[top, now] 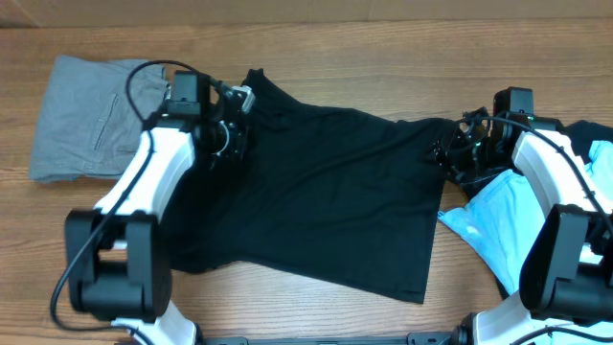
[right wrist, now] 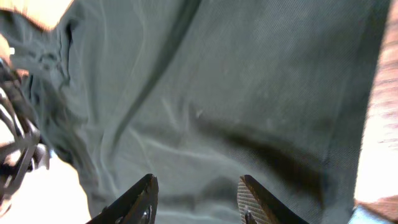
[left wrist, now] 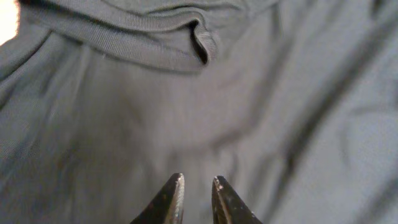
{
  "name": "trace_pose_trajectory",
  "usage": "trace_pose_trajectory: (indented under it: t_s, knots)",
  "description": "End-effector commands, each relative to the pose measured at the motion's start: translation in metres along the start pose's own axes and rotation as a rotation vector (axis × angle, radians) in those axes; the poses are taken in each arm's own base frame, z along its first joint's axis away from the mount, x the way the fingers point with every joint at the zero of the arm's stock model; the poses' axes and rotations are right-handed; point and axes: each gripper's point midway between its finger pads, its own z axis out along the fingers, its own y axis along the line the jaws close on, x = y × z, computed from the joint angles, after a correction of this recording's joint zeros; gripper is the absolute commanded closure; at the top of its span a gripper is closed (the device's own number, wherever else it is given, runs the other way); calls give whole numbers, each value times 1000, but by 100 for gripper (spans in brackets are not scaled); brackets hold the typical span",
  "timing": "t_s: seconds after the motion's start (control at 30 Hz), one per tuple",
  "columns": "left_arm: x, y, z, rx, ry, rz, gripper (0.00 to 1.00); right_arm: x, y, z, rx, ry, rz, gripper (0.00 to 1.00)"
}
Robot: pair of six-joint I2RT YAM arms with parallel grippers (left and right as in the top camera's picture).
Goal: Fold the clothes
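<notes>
A large black T-shirt (top: 326, 192) lies spread across the middle of the table, its collar (left wrist: 155, 43) towards the left end. My left gripper (top: 235, 134) hovers over the shirt just below that collar; in the left wrist view the left gripper (left wrist: 198, 180) has its jaws a narrow gap apart with nothing pinched. My right gripper (top: 450, 153) is at the shirt's right edge. In the right wrist view the right gripper (right wrist: 198, 180) stands open above the black fabric (right wrist: 249, 74), nothing between its fingers.
A grey garment (top: 81, 120) lies flat at the far left. A light blue T-shirt (top: 498, 220) sits crumpled at the right, under the right arm, with another dark garment (top: 584, 129) behind it. Bare wooden table (top: 383, 57) runs along the back.
</notes>
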Motion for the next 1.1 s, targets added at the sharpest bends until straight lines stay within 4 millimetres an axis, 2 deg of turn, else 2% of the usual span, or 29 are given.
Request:
trace_pose_trajectory:
  t_s: [0.0,0.07,0.27,0.4,0.43,0.5,0.53,0.57,0.63,0.67,0.77,0.83,0.9,1.0,1.07]
  knots:
    - [-9,17,25,-44,-27,14,90,4,18,0,-45,21,-40,55]
    - [-14,24,38,-47,-51,13,96,7,21,2,-44,29,-49,55]
    - [-7,44,76,-79,-56,-5,92,6,30,8,-52,20,-93,55]
    - [3,73,96,-180,-42,-33,90,2,30,9,-35,0,-110,55]
    - [7,87,98,-235,-39,-50,89,1,27,10,-13,-7,-112,55]
    - [12,118,94,-376,-39,-117,86,1,24,11,16,-14,-116,55]
    - [18,149,82,-525,-48,-199,85,1,22,13,38,-16,-122,55]
    - [19,166,72,-605,-62,-243,85,2,21,14,54,-19,-127,54]
    - [16,187,59,-656,-92,-288,84,2,20,16,73,-22,-136,55]
    - [7,192,55,-590,-115,-307,85,0,18,17,100,-36,-149,54]
    - [-6,188,52,-474,-129,-298,85,-11,12,18,180,-99,-162,55]
    - [-14,181,51,-414,-133,-294,82,-21,10,18,217,-153,-145,56]
    - [-21,171,51,-353,-125,-261,78,-26,15,19,208,-181,-138,65]
    - [-31,160,46,-303,-108,-243,71,-21,18,23,208,-165,-141,67]
    - [-41,156,35,-295,-90,-247,68,-7,14,28,230,-117,-133,70]
